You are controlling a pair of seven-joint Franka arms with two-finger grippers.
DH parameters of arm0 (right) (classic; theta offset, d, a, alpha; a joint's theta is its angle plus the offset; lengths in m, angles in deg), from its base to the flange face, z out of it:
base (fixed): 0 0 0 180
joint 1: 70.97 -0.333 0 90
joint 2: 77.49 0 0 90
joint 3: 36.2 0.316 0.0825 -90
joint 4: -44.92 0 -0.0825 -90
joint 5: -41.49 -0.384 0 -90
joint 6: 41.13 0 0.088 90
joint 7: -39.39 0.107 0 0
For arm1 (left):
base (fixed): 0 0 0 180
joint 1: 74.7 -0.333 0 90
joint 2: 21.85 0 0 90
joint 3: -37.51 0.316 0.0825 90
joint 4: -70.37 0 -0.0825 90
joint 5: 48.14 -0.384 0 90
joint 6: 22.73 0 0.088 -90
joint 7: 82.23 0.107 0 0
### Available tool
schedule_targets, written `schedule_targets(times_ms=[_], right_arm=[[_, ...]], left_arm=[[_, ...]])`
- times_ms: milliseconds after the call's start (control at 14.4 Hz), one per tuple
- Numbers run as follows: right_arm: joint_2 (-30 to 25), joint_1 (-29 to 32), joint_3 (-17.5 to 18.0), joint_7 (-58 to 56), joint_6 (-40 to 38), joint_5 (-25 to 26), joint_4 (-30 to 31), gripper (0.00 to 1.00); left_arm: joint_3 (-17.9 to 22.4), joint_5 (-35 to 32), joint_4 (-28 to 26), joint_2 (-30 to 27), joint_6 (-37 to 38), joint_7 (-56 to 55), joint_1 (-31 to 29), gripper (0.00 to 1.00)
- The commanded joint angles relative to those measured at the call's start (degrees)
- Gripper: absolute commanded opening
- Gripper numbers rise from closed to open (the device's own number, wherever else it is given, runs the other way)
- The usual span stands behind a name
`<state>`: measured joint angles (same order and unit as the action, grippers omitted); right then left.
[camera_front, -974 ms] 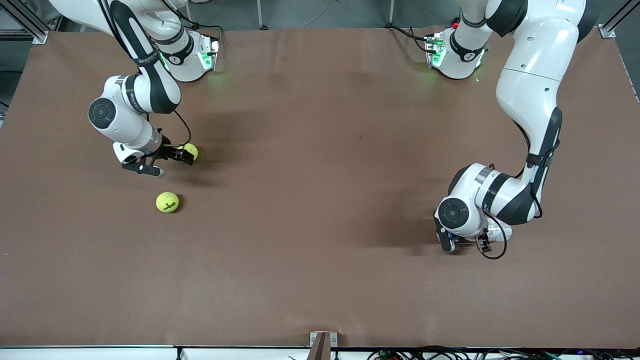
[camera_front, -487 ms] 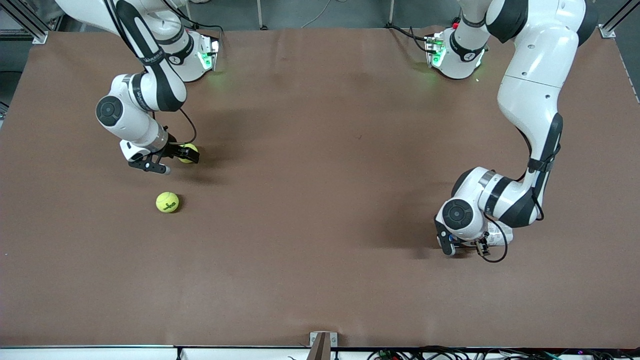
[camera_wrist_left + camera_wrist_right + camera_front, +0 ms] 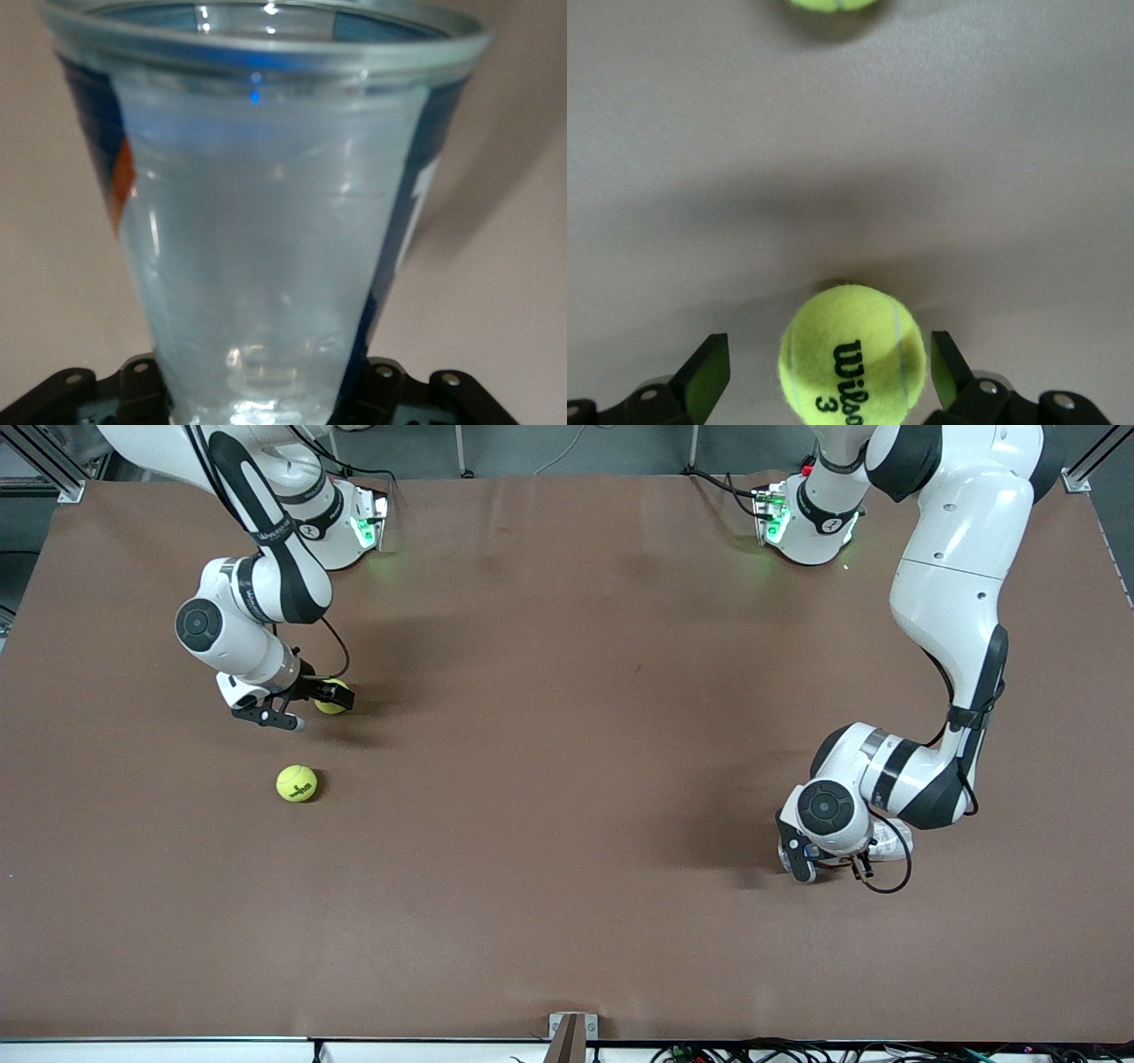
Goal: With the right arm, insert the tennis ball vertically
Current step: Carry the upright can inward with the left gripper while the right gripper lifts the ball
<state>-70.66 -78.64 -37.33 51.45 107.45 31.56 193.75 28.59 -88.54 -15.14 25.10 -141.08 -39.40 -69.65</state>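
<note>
The right claw is low over the brown surface, jaws spread wide on either side of a tennis ball without clamping it. A second ball lies nearer the front camera. Toward the left arm's end, the left claw is closed around a clear plastic cup.

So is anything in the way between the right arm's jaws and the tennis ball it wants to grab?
No, nothing visible blocks it. The right gripper is open with the tennis ball sitting right between its jaws on the table. The second tennis ball lies apart, nearer the front camera.
</note>
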Motion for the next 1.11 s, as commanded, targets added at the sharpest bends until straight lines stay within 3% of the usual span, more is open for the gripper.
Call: schedule_targets(times_ms=[0, 209, 348, 557, 696, 1043], right_arm=[[-0.3, -0.1, 0.1, -0.2, 1.5, -1.1, 1.9, 1.0], [0.6, -0.1, 0.1, -0.2, 2.1, -1.1, 1.9, 0.89], [0.6, -0.2, 0.2, -0.3, 1.5, -1.1, 1.7, 0.6], [0.6, 0.0, 0.1, -0.7, -0.6, -1.1, 0.9, 0.06], [0.3, 0.1, 0.0, -0.7, -4.7, -1.0, -1.6, 0.01], [-0.2, 0.9, -0.3, -0.7, -17.1, -1.0, -11.8, 0.0]], left_arm=[[-2.1, 2.0, -0.1, 0.1, -0.9, 0.6, -0.7, 0.63], [-4.4, 4.5, 0.3, -1.1, -1.1, 0.8, -1.4, 0.64], [-7.1, 6.4, 0.4, -2.6, -3.0, 0.9, -1.7, 0.64], [-14.4, 12.9, 2.0, -2.7, -7.8, 1.0, -5.4, 0.64], [-17.2, 17.9, 2.0, -2.2, -13.9, 0.9, -5.2, 0.63], [-17.8, 29.6, 2.0, -1.2, -25.0, 0.2, 1.8, 0.63]])
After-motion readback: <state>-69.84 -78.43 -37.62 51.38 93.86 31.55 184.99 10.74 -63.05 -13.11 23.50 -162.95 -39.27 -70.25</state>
